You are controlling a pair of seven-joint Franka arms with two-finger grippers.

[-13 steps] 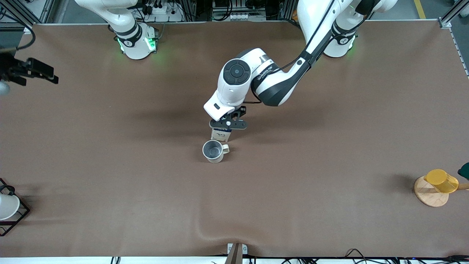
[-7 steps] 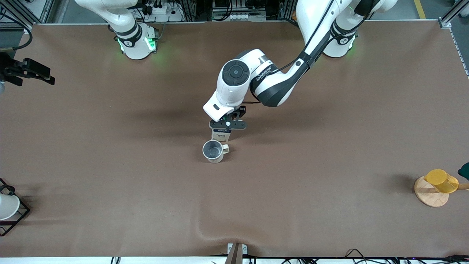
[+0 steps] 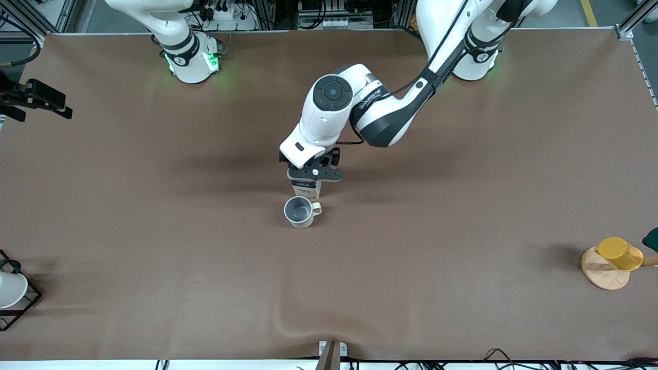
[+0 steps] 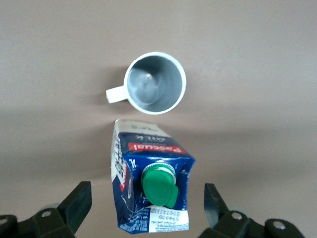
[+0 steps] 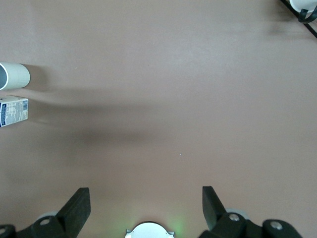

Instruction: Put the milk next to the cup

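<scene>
The cup (image 3: 299, 211) stands upright mid-table, an off-white ceramic mug with a grey, glossy inside that holds nothing; its loop handle points toward the left arm's end. The milk (image 3: 305, 188) stands upright on the table just beside the cup, farther from the front camera, with a thin gap between them. It is a dark blue gable-top carton with a red band, pale printed side panels and a round green cap (image 4: 159, 184), screwed shut.

The left gripper (image 3: 313, 173) hangs right over the milk, fingers spread wide and clear of the carton on both sides, gripping nothing; in the left wrist view the milk (image 4: 151, 181) sits free between the two dark fingers (image 4: 75, 205), with the cup (image 4: 154, 83) just past it. The right gripper (image 3: 36, 98) waits over the table's edge at the right arm's end, fingers apart and empty.

Since a second ago the left gripper has risen off the carton and drifted a little toward the right arm's end; the milk and cup have not shifted.

The table (image 3: 462, 205) wears a matte brown cloth with a small ridge at the near edge. At the left arm's end a yellow cup (image 3: 619, 253) hangs on a round-based wooden mug stand; at the right arm's end a white cup (image 3: 10, 289) sits in a black wire rack (image 3: 28, 300).
</scene>
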